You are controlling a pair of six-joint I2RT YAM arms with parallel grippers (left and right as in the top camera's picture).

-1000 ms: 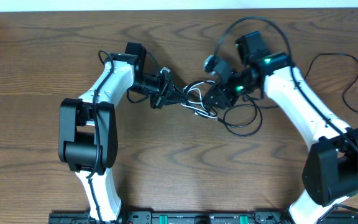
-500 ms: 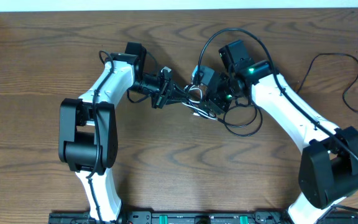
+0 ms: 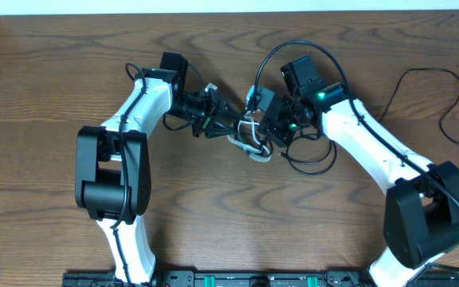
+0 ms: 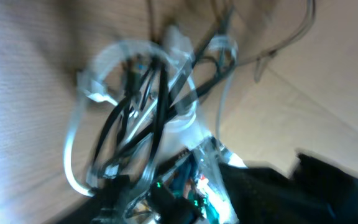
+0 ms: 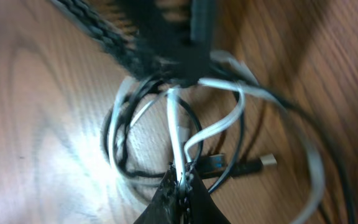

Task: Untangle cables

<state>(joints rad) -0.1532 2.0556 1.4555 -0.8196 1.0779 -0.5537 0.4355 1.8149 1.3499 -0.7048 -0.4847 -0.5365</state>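
Step in hand: pulling the knot apart. Both arms meet at the tangle (image 3: 249, 137), which is held above the table (image 3: 54, 72) a little toward 12 o'clock of centre, between the two grippers.

Obs. 1: the right gripper (image 5: 179, 186) has its tips pinched together on the white cord (image 5: 175, 127). That cord runs from the pinch toward 6 o'clock, through the black cords (image 5: 118, 146). Small plug ends (image 5: 263, 163) lie at 3 o'clock of the pinch, free on the wood.

Obs. 2: the left gripper (image 3: 216, 114) sits at the 9 o'clock side of the tangle. Its wrist view is smeared, but the jaws stand apart.

Obs. 3: a black loop (image 3: 309, 155) trails toward 5 o'clock under the right arm. A separate black cord (image 3: 449, 104) lies well apart at 3 o'clock.

Judgement: the next move calls for a firm left-side hold on a black strand, then a slow draw of the white cord toward 3 o'clock — the loops should slide, not cinch.
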